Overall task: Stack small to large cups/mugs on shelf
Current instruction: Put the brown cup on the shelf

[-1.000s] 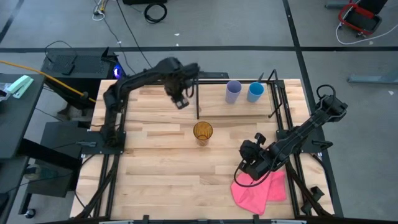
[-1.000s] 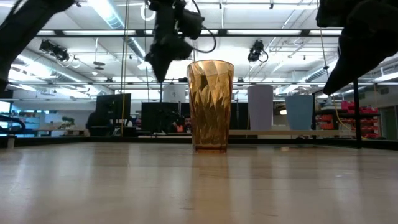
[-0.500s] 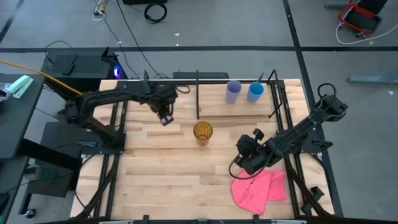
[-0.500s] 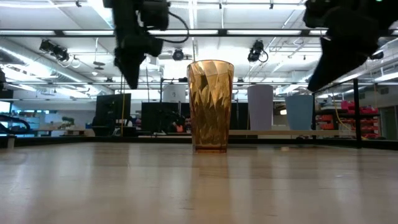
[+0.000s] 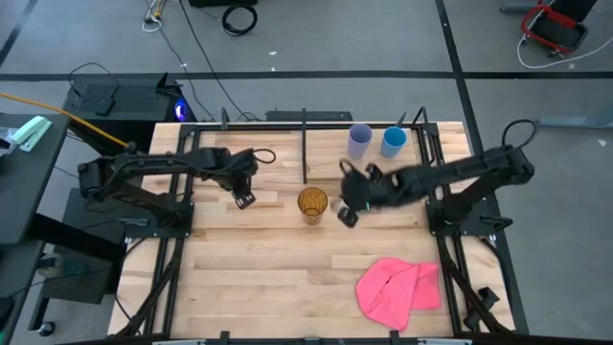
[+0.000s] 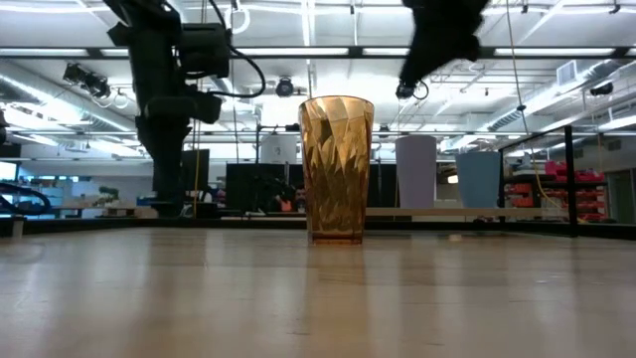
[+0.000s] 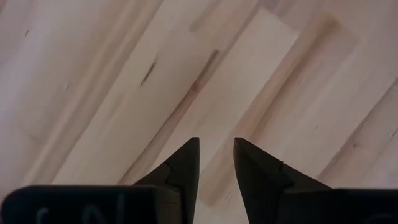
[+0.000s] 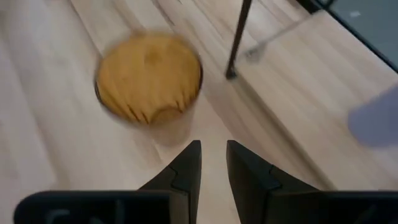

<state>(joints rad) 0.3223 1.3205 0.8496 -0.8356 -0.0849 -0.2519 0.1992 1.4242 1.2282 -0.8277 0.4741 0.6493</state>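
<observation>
The amber ribbed tumbler stands upright on its base in the middle of the tabletop, and shows in the low view and right wrist view. The lavender cup and the short blue cup stand side by side on the shelf at the far edge. My right gripper hovers just right of the tumbler, partly open and empty. My left gripper is left of the tumbler, open and empty, over bare wood.
A pink cloth lies crumpled at the near right of the tabletop. The shelf's black posts and rods stand just beyond the tumbler; one post shows in the right wrist view.
My left gripper has swung from the shelf's left end toward the table's left and near edges, and down. My right gripper has left the pink cloth and gone toward the far and left edges, up to the tumbler's right side. The cups have stayed put.
</observation>
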